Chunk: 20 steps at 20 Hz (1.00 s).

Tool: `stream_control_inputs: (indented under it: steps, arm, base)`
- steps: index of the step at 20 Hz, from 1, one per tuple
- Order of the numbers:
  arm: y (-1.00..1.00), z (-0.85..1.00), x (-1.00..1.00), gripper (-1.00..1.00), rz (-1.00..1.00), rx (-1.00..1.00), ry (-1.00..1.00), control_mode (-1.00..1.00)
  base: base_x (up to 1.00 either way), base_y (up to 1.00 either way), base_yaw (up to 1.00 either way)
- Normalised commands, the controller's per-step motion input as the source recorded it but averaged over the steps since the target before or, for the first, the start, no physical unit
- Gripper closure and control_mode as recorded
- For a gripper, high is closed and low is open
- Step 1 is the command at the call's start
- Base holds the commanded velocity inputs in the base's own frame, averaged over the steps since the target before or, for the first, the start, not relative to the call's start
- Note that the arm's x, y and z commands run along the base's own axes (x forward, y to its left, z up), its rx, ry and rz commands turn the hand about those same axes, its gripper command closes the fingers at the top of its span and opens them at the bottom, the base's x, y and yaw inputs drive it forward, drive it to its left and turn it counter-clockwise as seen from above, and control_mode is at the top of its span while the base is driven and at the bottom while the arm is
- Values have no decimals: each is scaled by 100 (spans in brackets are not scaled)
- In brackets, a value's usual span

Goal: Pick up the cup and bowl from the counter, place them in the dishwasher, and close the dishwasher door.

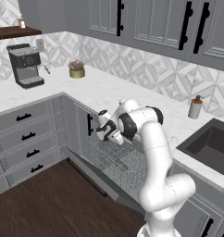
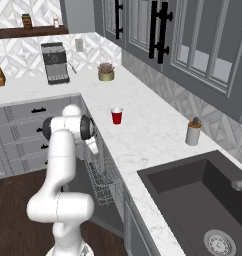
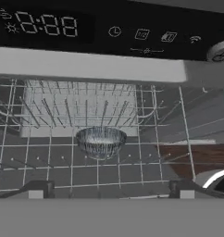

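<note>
The gripper [image 3: 109, 187] stands spread wide with nothing between its two dark fingertips [image 3: 37, 189], which rise at the bottom of the hand view far apart from each other. Just beyond them, lower in the scene, the bowl [image 3: 101, 141] — small, round, grey and metallic — sits upright on the wire rack [image 3: 63, 162], apart from both fingertips. Above the rack in that view runs the dishwasher's black control strip [image 3: 114, 32] with its lit digits and small icons, and under it a pale grey band. From the left base view the gripper [image 1: 104, 127] hangs over the pulled-out rack of the dishwasher [image 1: 116, 162], whose door [image 1: 93, 178] is dropped open toward the dark wood floor [image 1: 44, 208]. The white arm [image 1: 153, 152] bends down from the near right to reach it. In the right base view the cup [image 2: 116, 116], red with a white inside, stands upright on the counter [image 2: 143, 140], a little back from the counter's edge and beyond the rack [image 2: 100, 177], well apart from the gripper. Farther along the counter to the right stands a grey soap dispenser [image 2: 193, 131] near the dark sink [image 2: 193, 200]. At the far left sit an espresso machine [image 1: 25, 65] and a small potted plant [image 1: 77, 69] — both against the patterned backsplash.
</note>
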Motion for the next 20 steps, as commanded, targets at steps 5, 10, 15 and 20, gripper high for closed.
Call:
stream_control_inputs:
  steps: [5, 10, 15, 20]
  arm:
    - [0, 100, -22, -100, 11, 0, 0, -100]
    - [1, 100, -8, -100, 35, 0, 0, -100]
    - [0, 97, -4, -100, 40, -20, 2, -100]
    - [-3, 77, -4, -100, 47, -10, -1, -100]
  base:
    - [0, 0, 0]
    - [0, 0, 0]
    - [0, 0, 0]
    - [0, 0, 0]
